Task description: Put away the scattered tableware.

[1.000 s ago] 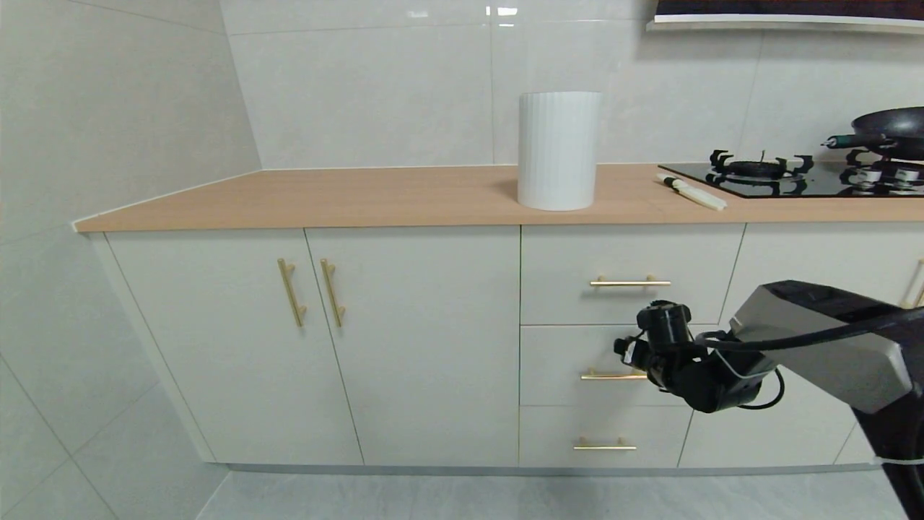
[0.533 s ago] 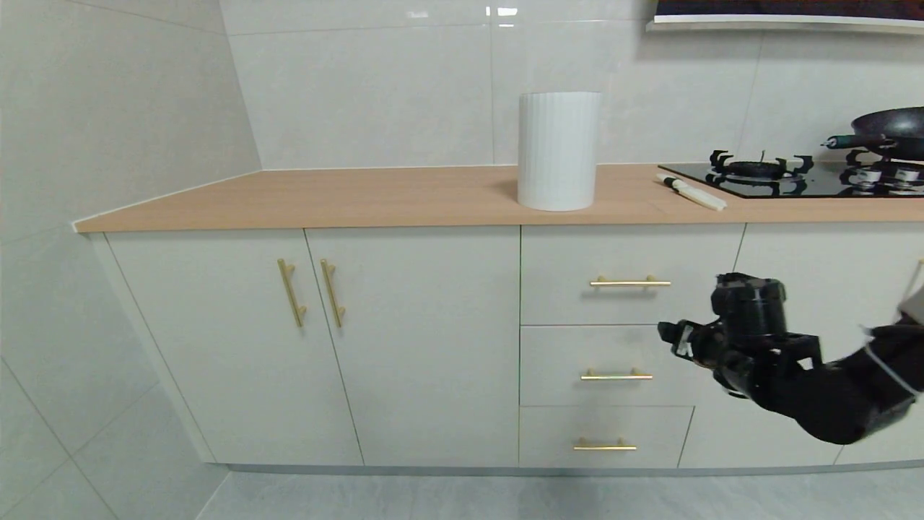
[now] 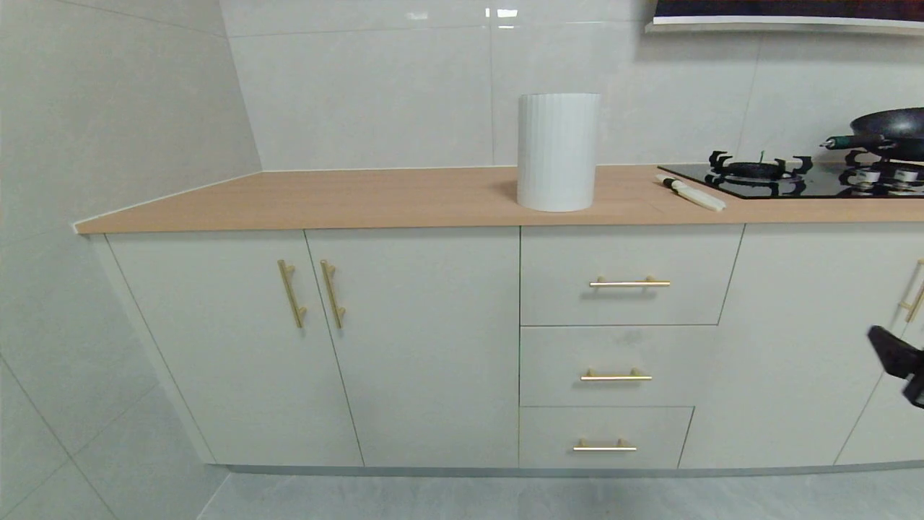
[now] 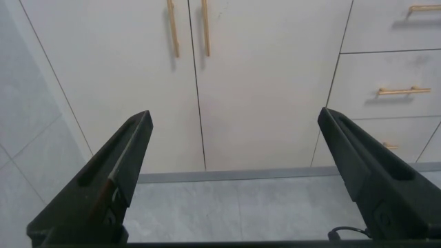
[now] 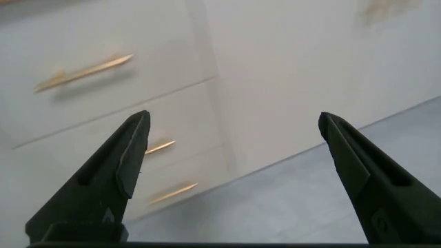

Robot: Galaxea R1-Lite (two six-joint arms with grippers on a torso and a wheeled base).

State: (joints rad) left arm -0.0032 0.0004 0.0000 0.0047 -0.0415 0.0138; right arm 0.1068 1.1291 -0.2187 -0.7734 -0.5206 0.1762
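Note:
A tall white ribbed holder (image 3: 557,152) stands on the wooden counter (image 3: 375,198). To its right a pale slim utensil (image 3: 691,192) with a dark band lies on the counter beside the stove. My right gripper (image 5: 234,118) is open and holds nothing; it is to the right of the drawers (image 5: 103,103), and one black piece of it (image 3: 895,355) shows at the right edge of the head view. My left gripper (image 4: 234,117) is open too, well above the floor, facing the double cabinet doors (image 4: 186,83).
A black gas stove (image 3: 794,177) with a dark pan (image 3: 888,130) sits at the counter's right end. Under the counter are two cabinet doors (image 3: 310,339) and three drawers with gold handles (image 3: 629,283). Tiled walls close the left side and back.
My right arm has pulled back to the right, from in front of the middle drawer to the head view's right edge. The counter items have not moved.

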